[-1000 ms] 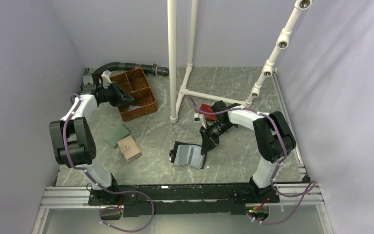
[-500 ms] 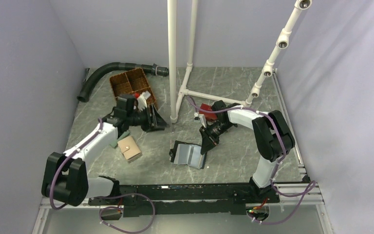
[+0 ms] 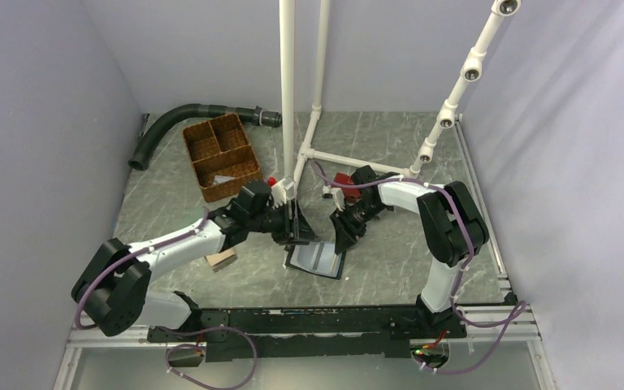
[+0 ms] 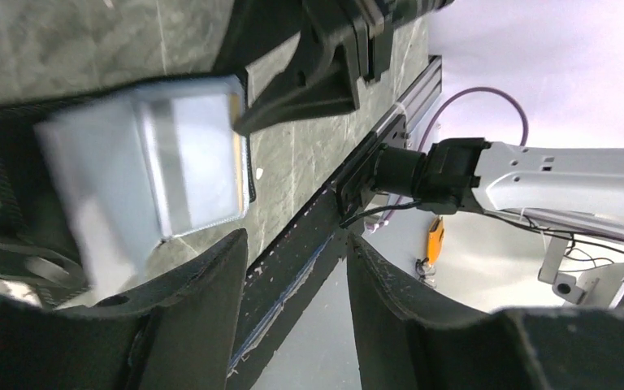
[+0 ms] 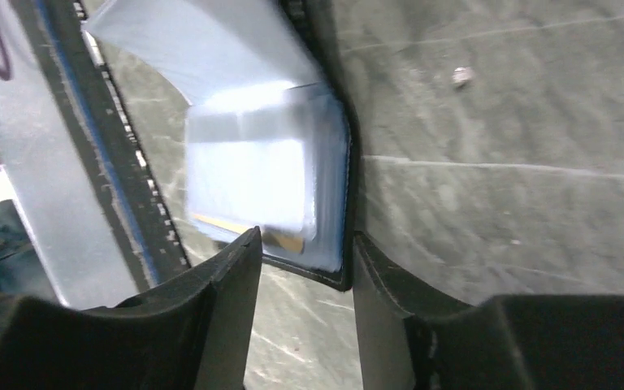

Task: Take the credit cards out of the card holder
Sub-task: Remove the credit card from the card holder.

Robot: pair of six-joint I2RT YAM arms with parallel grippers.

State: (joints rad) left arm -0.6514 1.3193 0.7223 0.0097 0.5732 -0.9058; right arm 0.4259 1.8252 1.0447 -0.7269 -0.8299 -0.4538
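The card holder [image 3: 318,260] lies open on the table, its light blue inside up, black-edged. In the right wrist view a pocket on its light blue panel [image 5: 252,175] shows the orange-yellow edge of a credit card [image 5: 280,240]. My right gripper [image 3: 343,237] stands open at the holder's right edge, with the holder's corner just ahead of its fingertips [image 5: 305,237]. My left gripper [image 3: 296,230] hovers open over the holder's far left edge; nothing sits between its fingers [image 4: 296,240]. The left wrist view has the blue panel [image 4: 187,162] blurred.
A wicker basket [image 3: 221,154] and a black hose [image 3: 187,118] sit at the back left. White pipe frames [image 3: 288,97] rise behind the holder. A red wallet [image 3: 343,179] lies by the right arm. A tan wallet [image 3: 221,258] peeks from under the left arm.
My left arm swung from the basket at the back left across to the card holder, and its jaws opened. My right gripper's jaws opened beside the holder.
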